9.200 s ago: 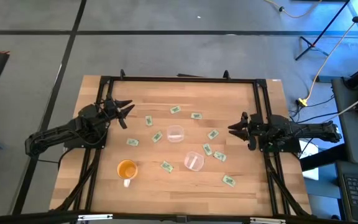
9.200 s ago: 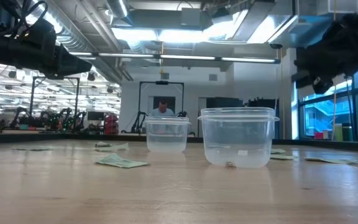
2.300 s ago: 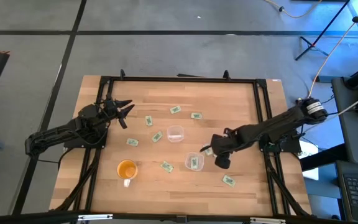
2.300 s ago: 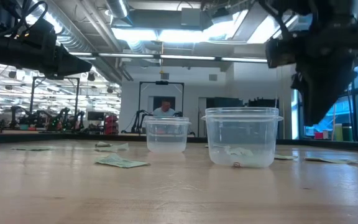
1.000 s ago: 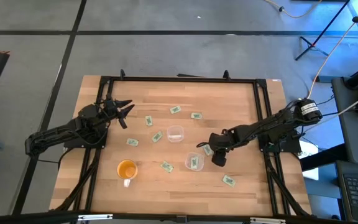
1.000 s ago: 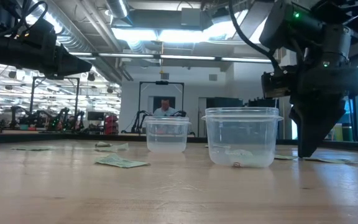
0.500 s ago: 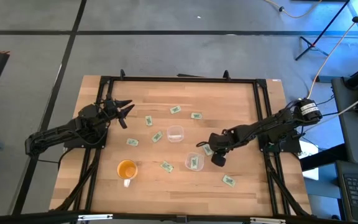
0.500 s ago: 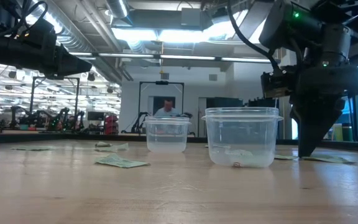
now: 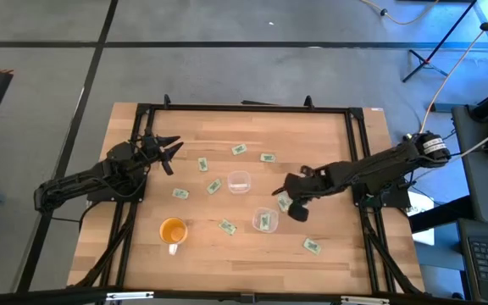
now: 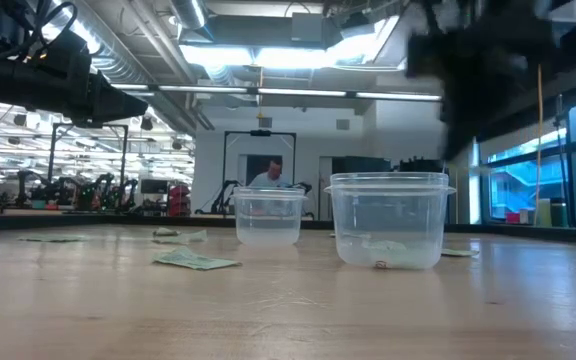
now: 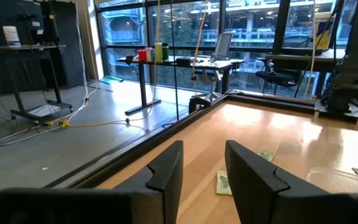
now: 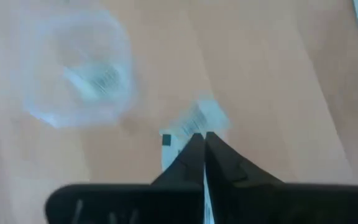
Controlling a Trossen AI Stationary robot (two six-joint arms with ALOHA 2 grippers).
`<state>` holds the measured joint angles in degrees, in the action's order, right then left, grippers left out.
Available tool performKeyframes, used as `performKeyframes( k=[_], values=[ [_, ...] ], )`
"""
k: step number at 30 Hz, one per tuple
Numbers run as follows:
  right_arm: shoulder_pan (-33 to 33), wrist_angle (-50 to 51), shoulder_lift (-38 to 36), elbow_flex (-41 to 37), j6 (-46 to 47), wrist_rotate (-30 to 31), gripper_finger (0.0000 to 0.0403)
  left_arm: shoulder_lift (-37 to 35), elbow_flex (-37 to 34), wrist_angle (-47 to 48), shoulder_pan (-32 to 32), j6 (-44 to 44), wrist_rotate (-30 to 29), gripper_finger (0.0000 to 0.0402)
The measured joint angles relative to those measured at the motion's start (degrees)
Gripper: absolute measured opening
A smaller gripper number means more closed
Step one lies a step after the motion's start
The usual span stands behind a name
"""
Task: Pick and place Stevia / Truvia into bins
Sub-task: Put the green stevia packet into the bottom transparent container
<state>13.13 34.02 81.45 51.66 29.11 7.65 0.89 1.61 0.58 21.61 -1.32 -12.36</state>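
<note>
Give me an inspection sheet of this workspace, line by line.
Surface: wooden table, bare between items.
Job's things: sweetener packets scattered on the table; two clear cups, the near cup holding one packet, the far cup looking empty.
Clutter: orange cup near the front left.
Grippers: right gripper raised beside the near cup, jaws shut on a packet; left gripper waiting at the left edge, jaws open.
Cables: yellow cable on the floor, right of the table.
Surroundings: a person in the room behind.
</note>
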Motion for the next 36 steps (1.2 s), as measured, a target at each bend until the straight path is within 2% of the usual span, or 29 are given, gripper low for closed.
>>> performKeyframes(
  k=[6, 13, 23, 36],
  values=[
    [0.6, -18.7, 0.6, 0.9, -10.3, -3.9, 0.0002, 0.2, 0.0, 0.0, 0.0, 0.0, 0.0, 0.0114],
    [2.5, -29.0, 5.7, 0.9, -13.3, -4.5, 0.0002, 0.2, 0.0, 0.0, 0.0, 0.0, 0.0, 0.0114],
    [3.0, -30.9, 14.6, 0.8, -11.4, -6.4, 0.0001, 0.3, 0.0, 0.0, 0.0, 0.0, 0.0, 0.0114],
    [3.1, -30.8, 16.3, 0.8, -10.1, -8.0, 0.0025, 0.3, 0.0, 0.0, 0.0, 0.0, 0.0, 0.0114]
  ],
)
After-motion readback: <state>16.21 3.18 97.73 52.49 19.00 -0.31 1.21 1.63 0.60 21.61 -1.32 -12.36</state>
